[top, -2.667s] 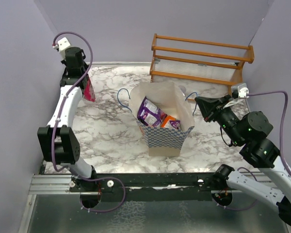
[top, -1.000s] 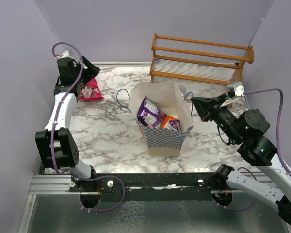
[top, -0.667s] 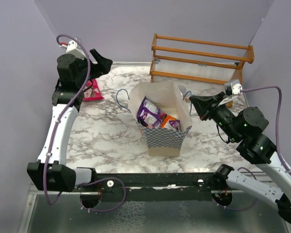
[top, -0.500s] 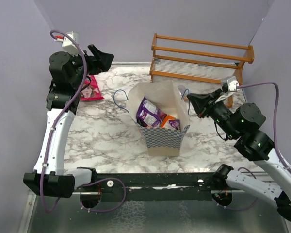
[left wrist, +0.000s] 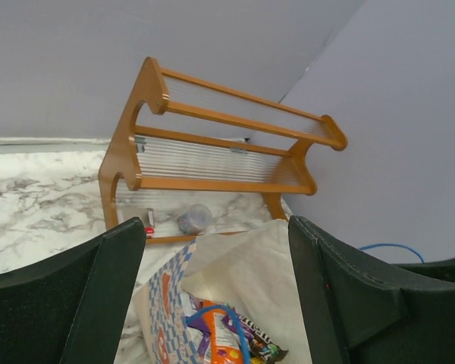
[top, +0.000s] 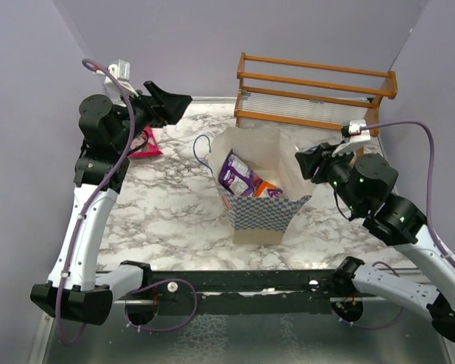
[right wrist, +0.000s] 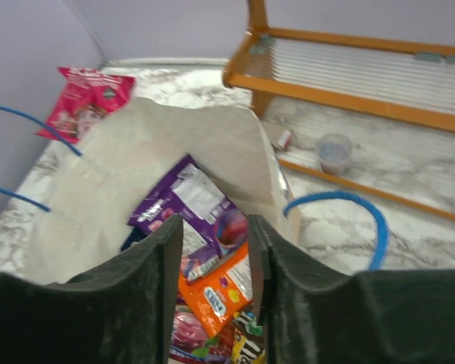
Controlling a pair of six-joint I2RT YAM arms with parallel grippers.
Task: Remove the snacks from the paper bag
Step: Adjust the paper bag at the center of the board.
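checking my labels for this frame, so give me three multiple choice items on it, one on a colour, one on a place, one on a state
1. What colour are the cord handles of the paper bag?
A red
B white
C blue

2. Where is the pink-red packet?
A inside the bag
B on the marble table, apart from the bag
C pinned under the bag

3. What state is the left pincer in?
A open and empty
B shut on a packet
C shut on a handle

Answers:
1 C: the right wrist view shows a blue loop.
2 B: it lies flat at the far left, clear of the bag.
3 A: the left wrist view shows its fingers wide apart with nothing between them.
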